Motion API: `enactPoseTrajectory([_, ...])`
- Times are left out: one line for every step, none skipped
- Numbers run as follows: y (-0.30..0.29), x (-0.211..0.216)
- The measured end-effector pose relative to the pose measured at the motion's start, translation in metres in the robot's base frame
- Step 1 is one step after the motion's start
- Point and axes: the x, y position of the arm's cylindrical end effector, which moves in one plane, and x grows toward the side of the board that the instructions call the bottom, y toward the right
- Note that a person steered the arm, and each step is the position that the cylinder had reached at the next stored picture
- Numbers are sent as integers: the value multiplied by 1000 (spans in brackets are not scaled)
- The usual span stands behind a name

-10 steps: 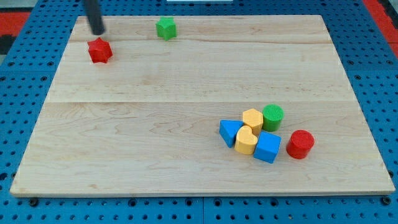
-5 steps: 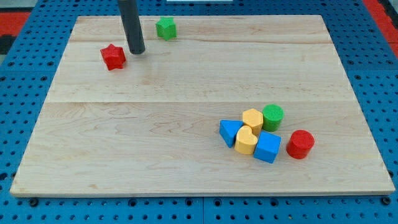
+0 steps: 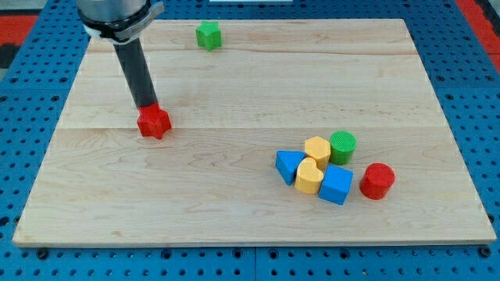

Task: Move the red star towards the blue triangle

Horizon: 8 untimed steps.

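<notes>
Counter (image 3: 234, 211): a pale wooden board on a blue pegboard; all blocks rest on it.
Blue cube (image 3: 336, 184): nearest the view's bottom, touching the yellow heart on its left.
Red cylinder (image 3: 377, 180): just beside the blue cube, on the view's right, a small gap between them.
Yellow heart (image 3: 309, 176): between the blue cube and the blue triangle, touching both.
Blue triangle (image 3: 289, 165): at the left edge of the cluster in the view's lower right.
Yellow hexagon (image 3: 317, 149): just above the heart.
Green cylinder (image 3: 342, 147): right of the hexagon, touching it.
Red star (image 3: 153, 122): left of centre, well apart from the blue triangle.
My tip (image 3: 147, 107): on the star's upper left edge, touching it; the rod carries no gripper, so no open or closed state applies.
Green block (image 3: 208, 35): alone near the view's top; shape unclear.
</notes>
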Motion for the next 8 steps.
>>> enactPoseTrajectory([-5, 36])
enactPoseTrajectory([76, 43])
enactPoseTrajectory([55, 89])
enactPoseTrajectory([65, 116])
enactPoseTrajectory([82, 92])
enactPoseTrajectory([67, 83])
enactPoseTrajectory([145, 51])
enactPoseTrajectory([182, 40])
